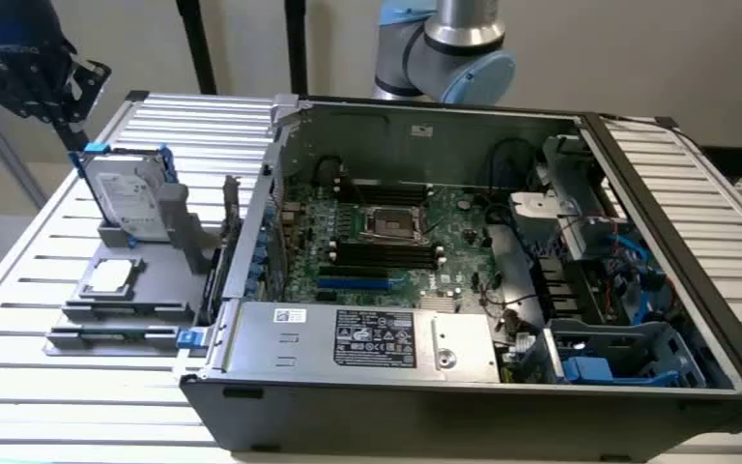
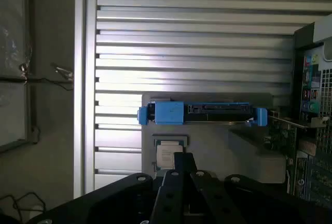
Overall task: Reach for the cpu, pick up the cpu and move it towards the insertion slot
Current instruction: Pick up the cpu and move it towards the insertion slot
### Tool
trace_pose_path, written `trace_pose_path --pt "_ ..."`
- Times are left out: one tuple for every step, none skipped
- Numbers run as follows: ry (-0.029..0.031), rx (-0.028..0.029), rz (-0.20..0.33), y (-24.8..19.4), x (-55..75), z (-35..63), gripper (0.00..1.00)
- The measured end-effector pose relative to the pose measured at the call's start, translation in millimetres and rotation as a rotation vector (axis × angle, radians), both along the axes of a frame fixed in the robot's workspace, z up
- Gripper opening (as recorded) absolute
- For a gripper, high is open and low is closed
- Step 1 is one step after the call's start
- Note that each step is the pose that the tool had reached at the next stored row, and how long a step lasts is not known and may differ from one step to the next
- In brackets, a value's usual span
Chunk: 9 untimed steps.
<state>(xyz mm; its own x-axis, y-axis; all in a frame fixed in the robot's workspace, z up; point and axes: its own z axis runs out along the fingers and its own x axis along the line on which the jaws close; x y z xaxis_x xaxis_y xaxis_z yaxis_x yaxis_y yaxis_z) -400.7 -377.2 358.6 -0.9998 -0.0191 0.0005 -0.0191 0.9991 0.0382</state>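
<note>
Hand (image 1: 46,85) hung well apart from cpu (image 1: 109,277); cpu lay on grey holder (image 1: 127,311) at hand's 5 o'clock, exterior view. Hand's opening: shut.

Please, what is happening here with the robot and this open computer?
A robot arm is working at a slatted table beside an open computer case. Its claw hangs close to the top of the upright hard drive, apart from everything. The cpu lies flat on a grey stand in front of that drive, not yet picked up. The insertion slot is on the green board inside the case.
</note>
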Motion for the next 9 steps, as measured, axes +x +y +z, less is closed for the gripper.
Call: trace_pose_path --pt "0.0000 0.0000 0.000 0.0 0.0 0.0 0.11" --pt "0.0000 0.0000 0.000 0.0 0.0 0.0 0.11" --pt "0.0000 0.0000 0.000 0.0 0.0 0.0 0.11" --pt "0.0001 0.0000 0.000 0.0 0.0 0.0 0.11" --pt "0.0000 0.0000 0.000 0.0 0.0 0.0 0.11" --pt "0.0000 0.0000 0.000 0.0 0.0 0.0 0.11" --pt "0.0000 0.0000 0.000 0.0 0.0 0.0 0.11" --pt "0.0000 0.0000 0.000 0.0 0.0 0.0 0.11" --pt "0.0000 0.0000 0.000 0.0 0.0 0.0 0.11"
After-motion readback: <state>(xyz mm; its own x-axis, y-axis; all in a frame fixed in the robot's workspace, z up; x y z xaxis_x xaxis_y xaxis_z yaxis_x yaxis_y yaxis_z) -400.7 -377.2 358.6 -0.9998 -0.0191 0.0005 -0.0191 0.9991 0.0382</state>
